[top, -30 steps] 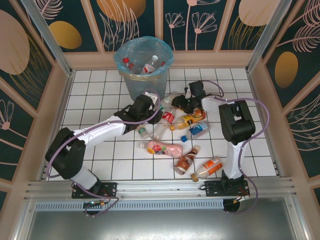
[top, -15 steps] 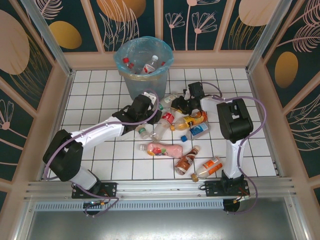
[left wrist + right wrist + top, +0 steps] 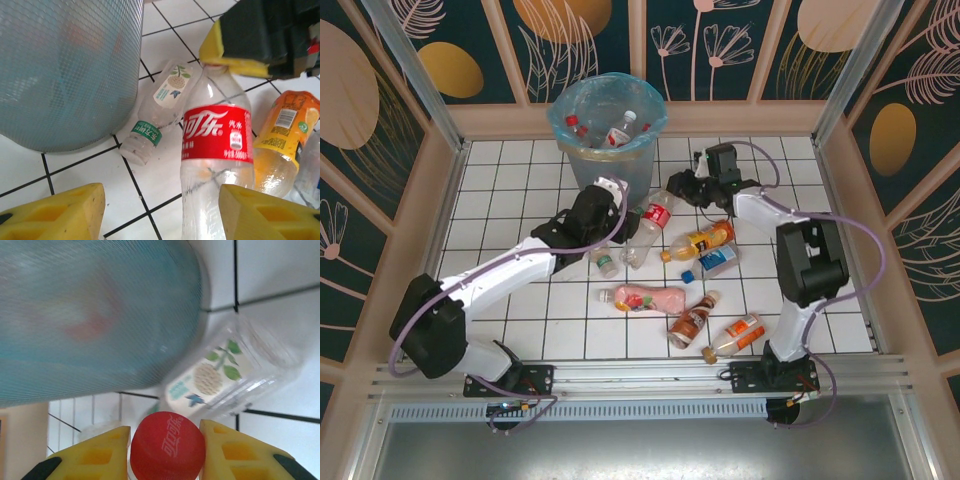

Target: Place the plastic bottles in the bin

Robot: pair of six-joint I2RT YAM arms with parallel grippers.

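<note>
top external: bin (image 3: 605, 165) stands at the far side of the table (image 3: 510, 200). a few bottles (image 3: 620, 132) lie inside it (three i can count; more may be hidden).

left on the tiles, at least seven, clustered mid-table:
- red-label bottle (image 3: 655, 222), near the bin
- orange bottle (image 3: 700, 240)
- pink bottle (image 3: 645, 298)
- brown bottle (image 3: 695, 322)
- small green-label bottle (image 3: 605, 262)
- others beside these

right wrist: right hand (image 3: 167, 445) is closed on the red cap (image 3: 167, 437) of the red-label bottle, bin wall just beyond.

left wrist: left hand (image 3: 162, 210) stands open, fingers above and beside that bottle, no grip.

judgement: roughly a quarter to a third done. one bottle is being picked up; the rest are untouched.
</note>
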